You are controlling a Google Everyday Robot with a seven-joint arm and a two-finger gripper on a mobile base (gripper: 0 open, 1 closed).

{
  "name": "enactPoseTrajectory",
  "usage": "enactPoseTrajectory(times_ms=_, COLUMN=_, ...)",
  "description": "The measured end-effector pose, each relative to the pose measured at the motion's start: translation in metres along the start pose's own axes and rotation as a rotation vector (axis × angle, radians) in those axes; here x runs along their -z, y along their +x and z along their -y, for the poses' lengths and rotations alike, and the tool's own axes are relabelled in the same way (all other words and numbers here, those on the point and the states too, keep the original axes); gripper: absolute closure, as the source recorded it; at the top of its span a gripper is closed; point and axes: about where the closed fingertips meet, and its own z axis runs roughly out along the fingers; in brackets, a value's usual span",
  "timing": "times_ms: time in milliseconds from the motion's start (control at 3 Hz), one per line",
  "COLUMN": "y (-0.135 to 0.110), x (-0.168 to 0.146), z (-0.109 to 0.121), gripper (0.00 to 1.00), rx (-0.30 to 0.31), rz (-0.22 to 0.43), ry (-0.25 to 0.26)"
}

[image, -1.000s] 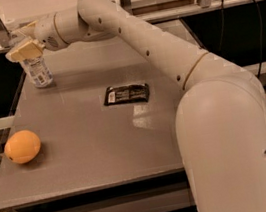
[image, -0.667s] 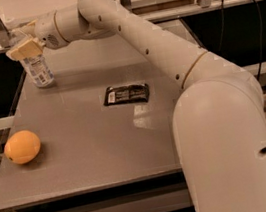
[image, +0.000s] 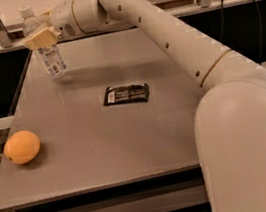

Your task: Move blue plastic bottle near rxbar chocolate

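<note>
Near the table's (image: 130,149) far left corner, the tool (image: 40,38) is clamped on the bottle (image: 54,63). Carry it upright and set it just beside the bar (image: 126,94), not on it.

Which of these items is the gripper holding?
The blue plastic bottle, tilted in the gripper at the far left corner of the table. The rxbar chocolate lies flat mid-table and the orange sits near the left edge.
</note>
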Motion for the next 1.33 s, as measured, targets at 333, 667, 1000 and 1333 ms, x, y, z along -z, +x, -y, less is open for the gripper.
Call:
enactPoseTrajectory(times_ms=333, y=0.003, x=0.039, z=-0.004, gripper=1.0, rx=0.0, rz=0.027, ry=0.035)
enactPoseTrajectory(times_ms=667, y=0.011, x=0.078, z=-0.015, gripper=1.0, rx=0.004, rz=0.03, ry=0.084)
enactPoseTrajectory(times_ms=1000, y=0.02, x=0.112, z=-0.024, gripper=1.0, rx=-0.003, rz=0.019, ry=0.139)
enactPoseTrajectory(times_ms=1333, y=0.026, x=0.13, z=-0.033, gripper=0.85, rx=0.006, rz=-0.021, ry=0.155)
